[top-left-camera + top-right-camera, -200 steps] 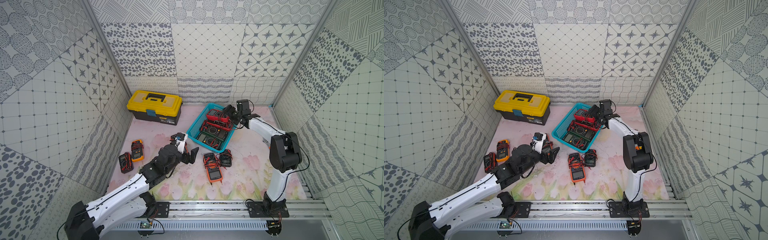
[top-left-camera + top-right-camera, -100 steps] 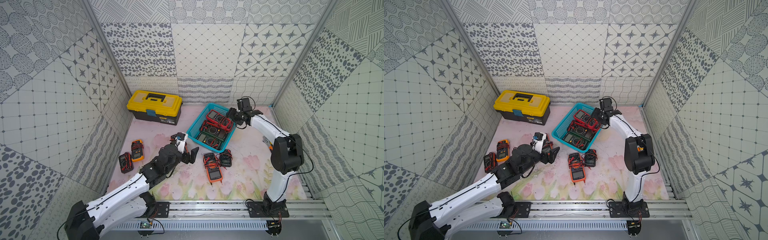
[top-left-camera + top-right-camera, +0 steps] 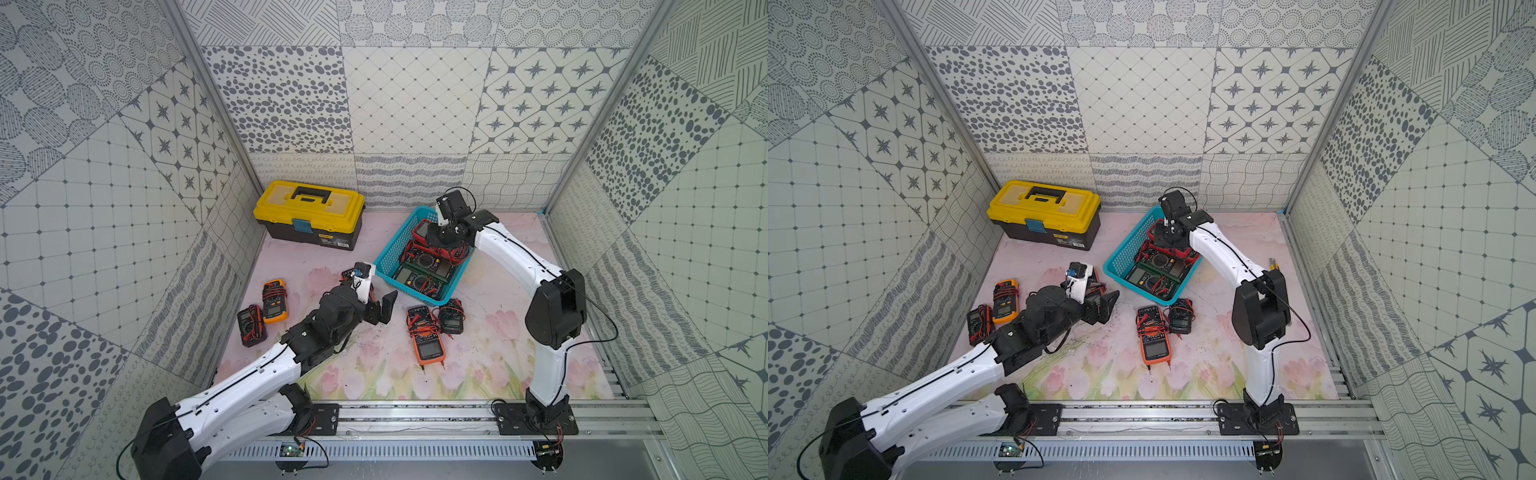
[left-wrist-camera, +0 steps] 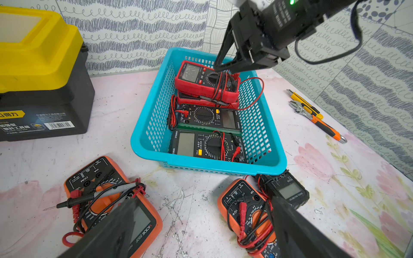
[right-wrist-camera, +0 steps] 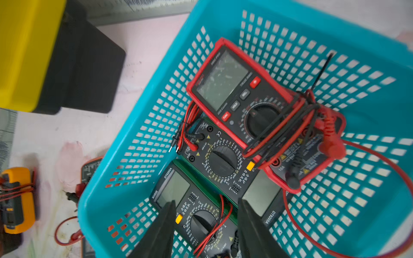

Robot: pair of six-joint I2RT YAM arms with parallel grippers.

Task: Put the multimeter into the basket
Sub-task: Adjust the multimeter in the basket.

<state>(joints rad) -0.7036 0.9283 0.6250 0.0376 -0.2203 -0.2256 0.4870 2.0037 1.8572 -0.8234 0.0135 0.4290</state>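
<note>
The turquoise basket (image 3: 392, 249) (image 4: 201, 169) stands at the back of the table and holds several multimeters. A red multimeter (image 4: 201, 80) (image 5: 234, 93) lies tilted on top of the others at the far end, with its leads wrapped round it. My right gripper (image 5: 205, 203) (image 4: 221, 67) hovers just above it, jaws apart with nothing between them. Well above the table in front of the basket, my left gripper (image 4: 203, 201) (image 3: 380, 309) is open. It sits between two orange multimeters (image 4: 107, 194) (image 4: 248, 212) and touches neither.
A yellow-lidded black toolbox (image 3: 309, 214) stands left of the basket. A small black meter (image 3: 451, 320) lies beside the orange one. An orange-yellow meter (image 3: 274, 301) and a black one (image 3: 249, 326) lie by the left wall. A utility knife and wrench (image 4: 312, 114) lie near the right wall.
My right gripper has risen and drawn back over the basket's far end, its jaws coming closer together. The red multimeter now lies free in the basket. The left arm has not moved.
</note>
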